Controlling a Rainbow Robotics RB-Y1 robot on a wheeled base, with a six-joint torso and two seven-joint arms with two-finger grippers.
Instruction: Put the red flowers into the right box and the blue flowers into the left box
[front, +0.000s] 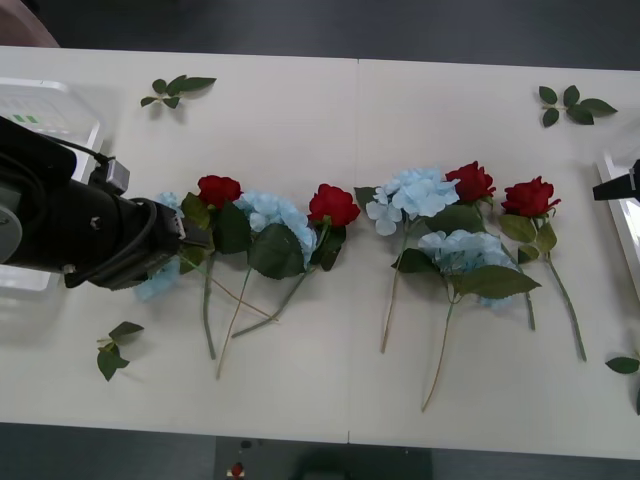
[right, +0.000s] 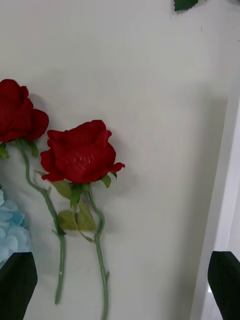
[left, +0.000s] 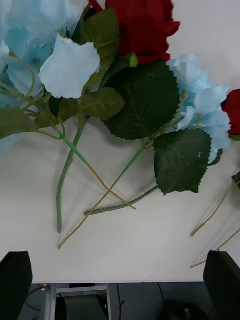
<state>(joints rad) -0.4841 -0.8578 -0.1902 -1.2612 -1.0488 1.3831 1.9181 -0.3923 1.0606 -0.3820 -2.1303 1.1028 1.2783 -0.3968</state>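
**Flowers on table; both grippers unloaded**

Front view: The table carries four red flowers and the blue flowers in a rough row across its middle, stems toward the near edge. All lie outside the boxes. The left arm reaches in from the left, its end over the leftmost blue head. The left box sits at the far left, partly behind that arm. The right box shows at the right edge, with the right gripper's dark tip over it. Loose leaf sprigs lie near the corners.

Right wrist view: The right gripper has its fingers spread, nothing between them. Two roses lie on the table beyond; the white tray rim runs beside one finger.

Left wrist view: The left gripper has its fingers parted and bare. Beyond them lie crossed stems, broad leaves, blue heads and a rose.
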